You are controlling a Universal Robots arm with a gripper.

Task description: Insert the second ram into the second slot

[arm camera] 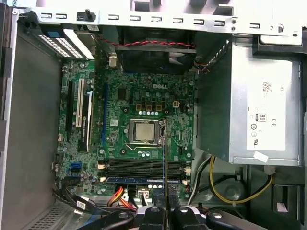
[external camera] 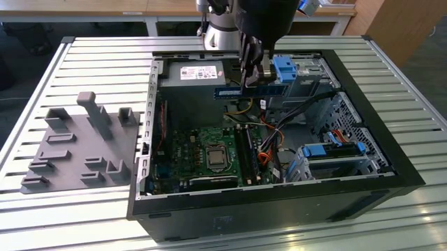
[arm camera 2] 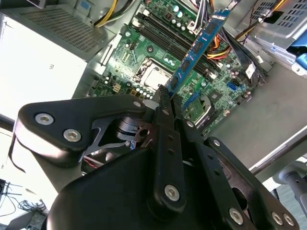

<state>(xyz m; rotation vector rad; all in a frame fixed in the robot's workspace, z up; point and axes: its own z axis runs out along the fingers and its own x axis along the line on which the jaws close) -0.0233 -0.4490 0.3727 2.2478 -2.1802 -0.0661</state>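
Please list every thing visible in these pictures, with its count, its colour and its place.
second ram: 1, blue, above the motherboard, in the hand
motherboard: 1, green, inside the computer case
power supply: 1, grey, inside the case, beside the motherboard
drive latches: at least 2, light blue, on the drive bays
computer case: 1, black, open, on the table
fixture plate: 1, grey, on the table, at the exterior view's left of the case
table: 1, silver, under everything
hand: 1, black, shut on the second ram

- Above the CPU socket (arm camera: 144,132): wide open, just the second ram (arm camera 2: 196,48) hanging in the gripper (arm camera 2: 165,96).
- Cable tangle (arm camera: 119,196) crowds the memory slots (arm camera: 144,166) beside it.
- Power supply (arm camera: 254,96) walls one side.
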